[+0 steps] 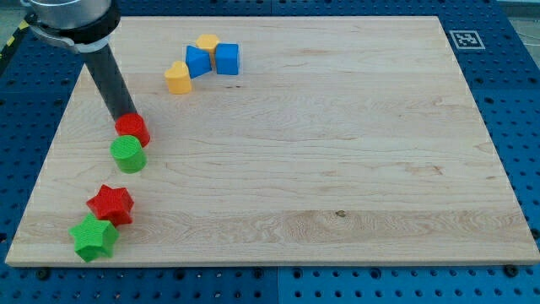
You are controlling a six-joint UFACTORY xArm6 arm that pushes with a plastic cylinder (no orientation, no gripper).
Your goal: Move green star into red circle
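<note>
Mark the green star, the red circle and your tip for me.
green star [94,238], camera view, middle of its top face.
red circle [132,128], camera view, its top face.
my tip [124,116], camera view, the rod's lower end, at the red circle's upper edge.

A single camera looks down at a slant from beyond the near long edge of the wooden board [337,169], taking in nearly the whole board plus strips of the blue pegboard table [515,84] around it. It faces toward the view's top, where the far edge looks shorter. The arm's housing [72,21] is cropped at the top left, so the camera probably sits fairly close.
</note>
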